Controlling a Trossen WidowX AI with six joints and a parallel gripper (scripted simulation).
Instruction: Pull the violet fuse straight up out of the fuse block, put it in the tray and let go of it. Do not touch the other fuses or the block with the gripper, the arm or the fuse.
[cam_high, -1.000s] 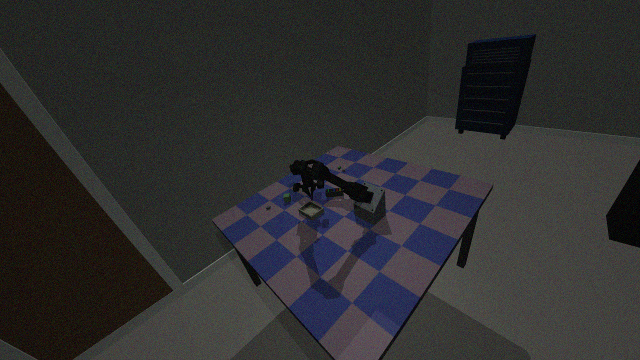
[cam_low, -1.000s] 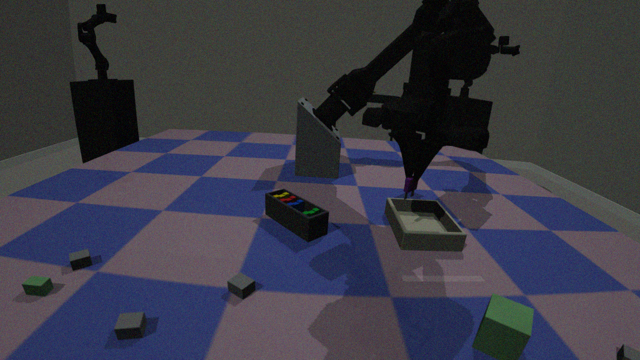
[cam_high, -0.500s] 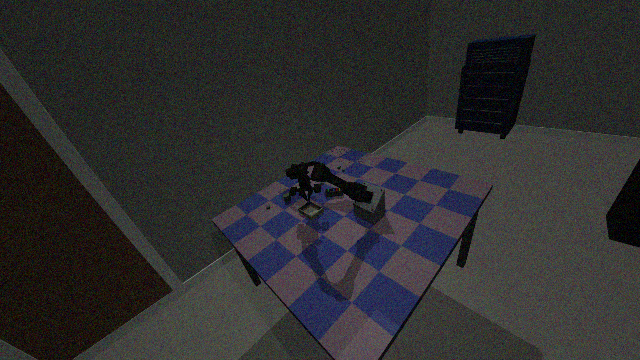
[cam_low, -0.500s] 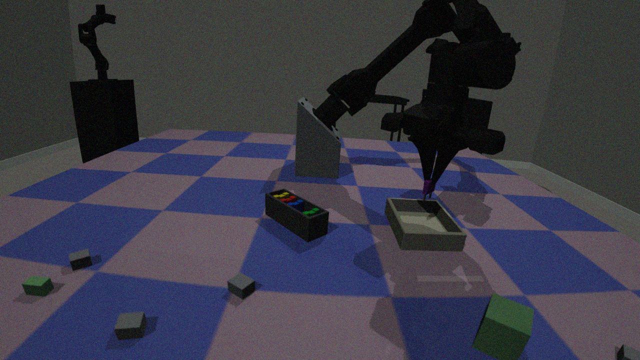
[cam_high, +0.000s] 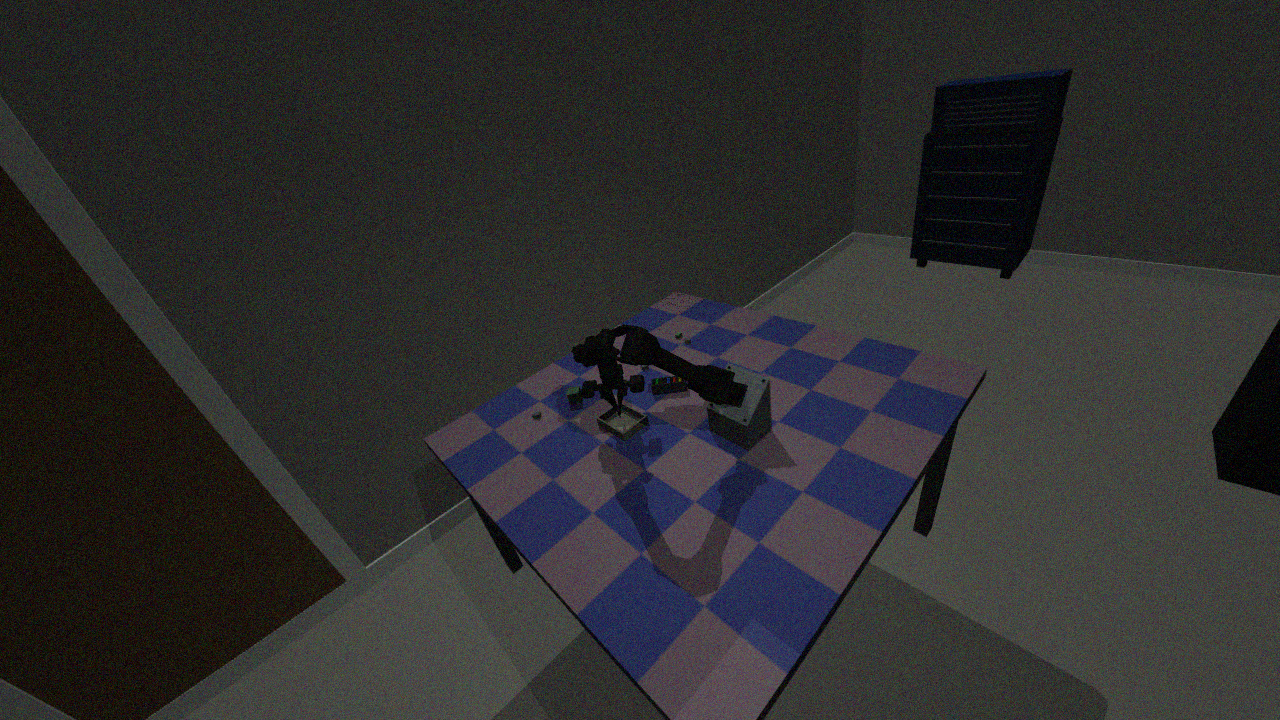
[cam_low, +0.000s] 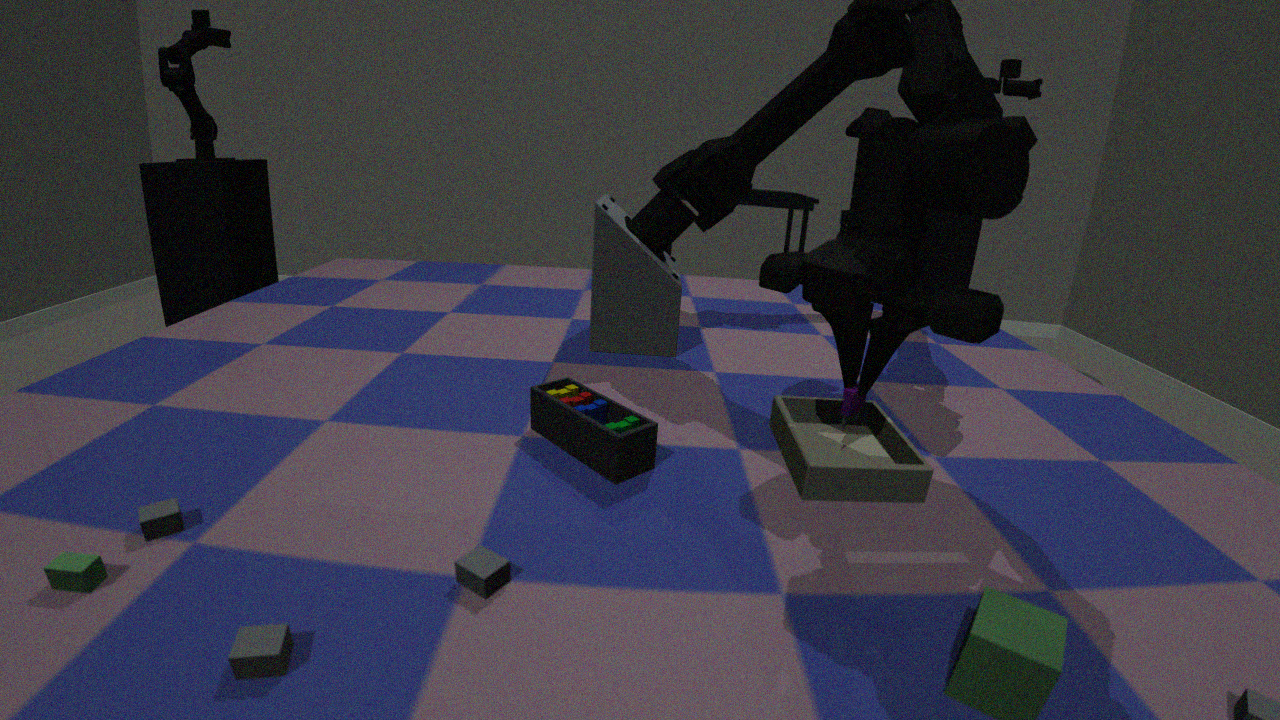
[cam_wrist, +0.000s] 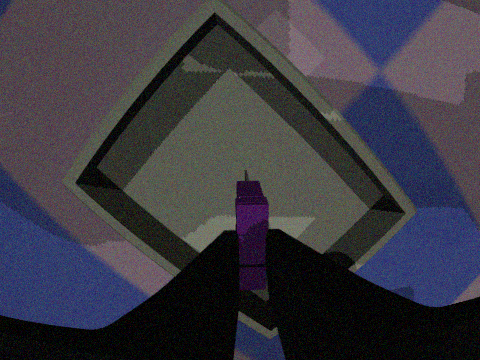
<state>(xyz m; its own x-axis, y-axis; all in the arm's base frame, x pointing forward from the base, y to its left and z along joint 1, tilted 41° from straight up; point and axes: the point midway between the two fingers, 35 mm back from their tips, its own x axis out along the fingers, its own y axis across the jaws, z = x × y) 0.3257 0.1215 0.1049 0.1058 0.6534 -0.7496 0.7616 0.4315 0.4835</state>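
My gripper (cam_high: 619, 413) (cam_low: 853, 394) (cam_wrist: 251, 243) is shut on the violet fuse (cam_low: 850, 402) (cam_wrist: 251, 220) and holds it upright over the inside of the tray. The tray (cam_high: 635, 432) (cam_low: 866, 483) (cam_wrist: 127, 237) is beige, shallow and square. The fuse's lower end is near rim height in the exterior view; whether it touches the floor of the tray I cannot tell. The dark fuse block (cam_high: 669, 388) (cam_low: 572, 435) stands to the left of the tray in the exterior view, with yellow, red, blue and green fuses in it.
The arm stands on a grey sloped base (cam_high: 741, 428) (cam_low: 633, 308) behind the block and the tray in the exterior view. A green cube (cam_high: 574, 394) (cam_low: 1011, 649) lies near the tray. Several small blocks lie toward that camera, among them a grey one (cam_low: 483, 570) and a green one (cam_low: 76, 571).
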